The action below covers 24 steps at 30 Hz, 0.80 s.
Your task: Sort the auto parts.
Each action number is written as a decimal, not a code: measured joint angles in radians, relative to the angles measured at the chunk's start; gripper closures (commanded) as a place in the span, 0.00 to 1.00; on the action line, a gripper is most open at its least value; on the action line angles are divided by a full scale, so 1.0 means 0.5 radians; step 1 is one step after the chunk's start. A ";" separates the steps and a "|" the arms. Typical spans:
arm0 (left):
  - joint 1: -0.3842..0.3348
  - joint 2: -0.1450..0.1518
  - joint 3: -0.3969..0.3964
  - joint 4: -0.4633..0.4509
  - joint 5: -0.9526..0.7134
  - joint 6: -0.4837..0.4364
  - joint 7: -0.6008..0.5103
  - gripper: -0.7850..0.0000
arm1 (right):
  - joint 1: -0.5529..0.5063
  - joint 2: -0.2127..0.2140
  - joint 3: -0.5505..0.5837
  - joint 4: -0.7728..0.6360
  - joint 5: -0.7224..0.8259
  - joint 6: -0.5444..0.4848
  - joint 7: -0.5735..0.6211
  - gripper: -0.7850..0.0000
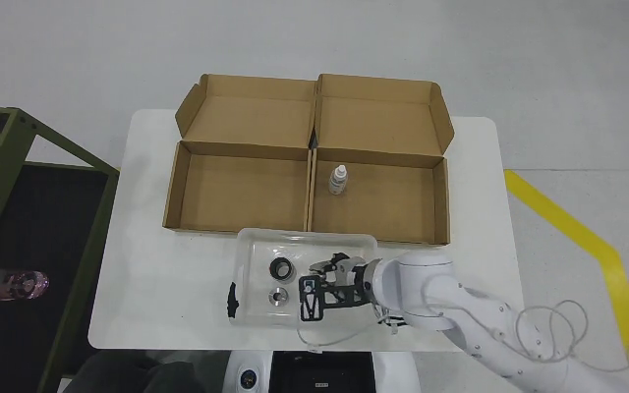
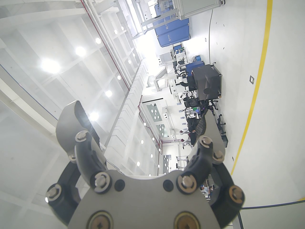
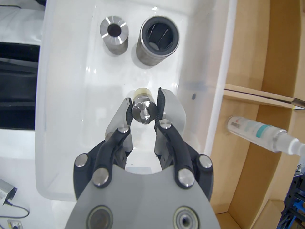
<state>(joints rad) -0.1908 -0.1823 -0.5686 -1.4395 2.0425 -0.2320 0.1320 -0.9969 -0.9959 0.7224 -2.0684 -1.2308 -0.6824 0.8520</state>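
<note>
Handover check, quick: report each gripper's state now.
Left gripper: open, empty.
Right gripper: shut on the fitting.

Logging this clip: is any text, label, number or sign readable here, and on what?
No text is readable enough to quote.
Clear plastic spray bottle in the cardboard box: label print blurred.
Blue cabinets in the hall behind: white marking too small.
Small threaded steel fitting in the right claw, plain steel cylinder and black-lined steel sleeve in the translucent white bin: no markings seen.
</note>
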 measured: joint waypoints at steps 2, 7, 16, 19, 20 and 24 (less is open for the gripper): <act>0.000 0.000 0.000 0.000 0.000 0.000 0.000 0.00 | -0.036 0.005 0.044 -0.008 -0.039 0.042 -0.153 1.00; 0.000 0.000 0.000 0.000 0.000 0.000 0.000 0.00 | -0.097 0.023 0.147 -0.020 -0.197 0.072 -0.459 1.00; 0.000 0.000 0.000 0.000 0.000 0.000 0.000 0.00 | -0.231 0.064 0.435 0.026 -0.261 0.101 -1.085 1.00; 0.000 0.000 0.000 0.000 0.000 0.000 0.000 0.00 | -0.274 0.080 0.545 0.016 -0.287 0.102 -1.197 1.00; 0.000 0.000 0.000 0.000 0.000 0.000 0.000 0.00 | -0.295 0.086 0.585 0.009 -0.302 0.104 -1.233 1.00; 0.000 0.000 0.000 0.000 0.000 0.000 0.000 0.00 | -0.358 0.102 0.706 -0.019 -0.333 0.121 -1.343 1.00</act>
<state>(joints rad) -0.1908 -0.1823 -0.5686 -1.4395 2.0425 -0.2320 0.1320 -1.1756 -0.9449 1.0755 -2.0781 -1.3971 -0.6217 0.1805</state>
